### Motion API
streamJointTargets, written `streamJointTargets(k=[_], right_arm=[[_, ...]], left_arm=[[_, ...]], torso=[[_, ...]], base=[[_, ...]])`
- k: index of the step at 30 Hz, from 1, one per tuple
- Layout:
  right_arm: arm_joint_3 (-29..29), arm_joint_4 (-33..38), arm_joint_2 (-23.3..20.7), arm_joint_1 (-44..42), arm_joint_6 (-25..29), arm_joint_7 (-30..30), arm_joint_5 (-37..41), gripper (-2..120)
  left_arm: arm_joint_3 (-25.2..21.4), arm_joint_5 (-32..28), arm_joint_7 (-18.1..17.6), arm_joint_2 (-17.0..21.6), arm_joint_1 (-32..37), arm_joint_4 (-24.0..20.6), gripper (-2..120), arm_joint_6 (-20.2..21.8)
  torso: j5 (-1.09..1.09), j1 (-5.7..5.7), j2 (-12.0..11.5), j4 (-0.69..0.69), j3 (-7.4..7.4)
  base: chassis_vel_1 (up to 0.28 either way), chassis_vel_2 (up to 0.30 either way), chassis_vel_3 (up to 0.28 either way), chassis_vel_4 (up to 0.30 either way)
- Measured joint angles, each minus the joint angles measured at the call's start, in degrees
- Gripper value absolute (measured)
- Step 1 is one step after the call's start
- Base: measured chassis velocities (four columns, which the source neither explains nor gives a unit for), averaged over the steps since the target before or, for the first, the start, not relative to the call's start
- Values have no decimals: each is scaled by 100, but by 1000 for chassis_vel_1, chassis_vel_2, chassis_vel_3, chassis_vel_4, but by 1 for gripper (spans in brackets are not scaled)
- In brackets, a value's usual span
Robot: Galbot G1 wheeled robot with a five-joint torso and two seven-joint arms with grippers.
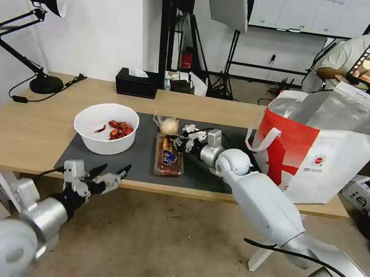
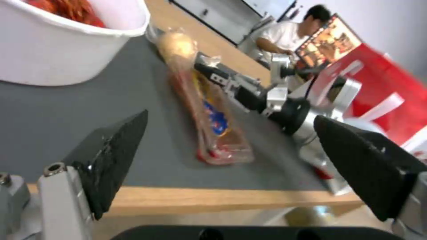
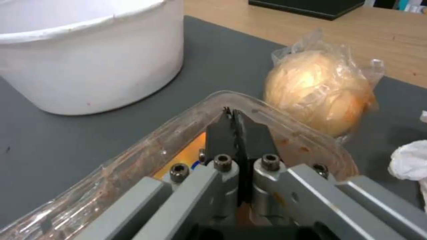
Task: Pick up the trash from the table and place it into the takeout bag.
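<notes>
The clear hinged tray (image 1: pixel 170 156), lying mid-frame on the grey mat (image 1: pixel 73 155) beside the white bowl (image 1: pixel 105 127), is pinched at its far rim by the closed right gripper (image 1: pixel 178 142), presumably for transfer to the takeout bag (image 1: pixel 328 158) at right, while the left gripper (image 1: pixel 110 174) is held open at lower left.

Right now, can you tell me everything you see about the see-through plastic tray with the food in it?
The clear plastic tray is long and shallow, with rounded corners and a thin, shiny, greasy-looking wall. Inside are orange-brown leftovers and something blue and yellow. It lies flat on the dark grey mat, between the white bowl and the takeout bag. The knotted bag with a beige lump sits at its far end. The right claw is shut over that end's rim.
</notes>
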Motion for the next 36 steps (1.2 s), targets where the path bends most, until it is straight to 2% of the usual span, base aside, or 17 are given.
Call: streamJointTargets(k=[1,2,5,6,9,15,20,27,36], right_arm=[[-7,11,-6,1,-10,1,5,0],[-7,11,-6,1,-10,1,5,0],[-37,21,-14,27,-30,-1,18,0],[-37,21,-14,27,-30,-1,18,0],[-98,-12,2,105,-33,-8,20,0],[-269,-158,136,304,-33,-66,21,0],[-363,-196,152,382,-33,-101,18,0],[-442,-175,107,438,-54,-156,15,0],[-476,-77,2,443,-84,-169,0,0]], left_arm=[[7,-331,-44,108,-101,64,100,66],[7,-331,-44,108,-101,64,100,66],[89,-1695,-431,326,-531,282,100,465],[89,-1695,-431,326,-531,282,100,465],[224,-2310,-676,352,-856,463,100,671],[389,-2502,-818,404,-1121,779,100,816],[543,-2488,-831,466,-1363,1021,100,822],[605,-2471,-854,472,-1453,1146,100,832],[807,-2298,-853,430,-1673,1316,100,1090]], torso=[[0,0,0,0,0],[0,0,0,0,0],[0,0,0,0,0],[0,0,0,0,0],[0,0,0,-2,0],[0,0,0,2,0],[1,0,0,0,0],[1,-1,0,0,0],[1,-1,0,1,0]], base=[[0,0,0,0],[0,0,0,0],[0,0,0,0],[0,0,0,0],[0,0,0,0],[0,0,0,0],[0,0,0,0],[0,0,0,0],[0,0,0,0]])
